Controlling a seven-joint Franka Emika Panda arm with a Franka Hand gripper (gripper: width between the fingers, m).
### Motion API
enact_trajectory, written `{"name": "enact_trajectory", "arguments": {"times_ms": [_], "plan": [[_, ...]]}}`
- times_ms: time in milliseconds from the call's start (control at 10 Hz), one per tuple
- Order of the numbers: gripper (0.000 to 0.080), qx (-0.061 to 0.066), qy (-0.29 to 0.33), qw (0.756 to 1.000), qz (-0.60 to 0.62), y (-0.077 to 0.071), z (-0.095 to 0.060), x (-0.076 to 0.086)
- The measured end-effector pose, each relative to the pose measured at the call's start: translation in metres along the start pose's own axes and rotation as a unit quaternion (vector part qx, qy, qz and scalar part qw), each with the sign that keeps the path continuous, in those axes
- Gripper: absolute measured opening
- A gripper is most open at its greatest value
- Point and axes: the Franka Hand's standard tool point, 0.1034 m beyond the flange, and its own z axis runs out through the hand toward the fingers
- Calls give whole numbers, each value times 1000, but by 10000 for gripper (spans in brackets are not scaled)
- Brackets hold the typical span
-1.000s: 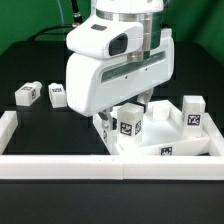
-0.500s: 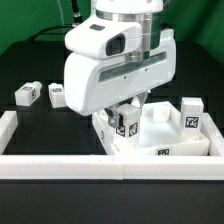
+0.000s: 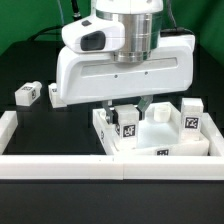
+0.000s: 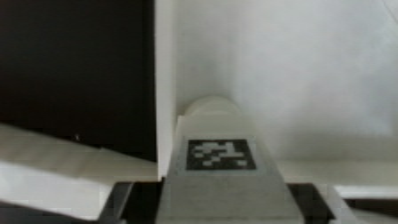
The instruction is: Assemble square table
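My arm's wrist (image 3: 125, 75) has swung square to the camera since a second ago. Beneath it the square table top (image 3: 140, 148) lies just behind the front rail (image 3: 60, 165), and the gripper (image 3: 127, 108), jaws narrowed, clamps an upright leg (image 3: 127, 124) standing inside that top.

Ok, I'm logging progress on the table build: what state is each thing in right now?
gripper: shut on the held leg.
held leg: upright, clamped between the fingers, at a corner of the table top.
table top: lying flat, rim up.
right leg: standing upright on the table top, free of the gripper.
far-left leg: resting on the black table, untouched.
second left leg: resting beside it, untouched.
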Motion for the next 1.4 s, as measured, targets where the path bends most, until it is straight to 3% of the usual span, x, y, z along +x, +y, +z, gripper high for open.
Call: {"name": "enact_trajectory", "arguments": {"times_ms": [500, 800, 900, 1000, 1100, 1200, 1400], "plan": [[291, 4, -1, 971, 238, -6, 0, 1], [291, 1, 0, 961, 277, -3, -1, 1], [340, 2, 0, 960, 280, -4, 0, 1], [340, 2, 0, 962, 273, -4, 0, 1], [523, 2, 0, 966, 257, -4, -1, 1], [623, 2, 0, 970, 242, -4, -1, 1], [641, 0, 2, 988, 156, -6, -3, 2]]}}
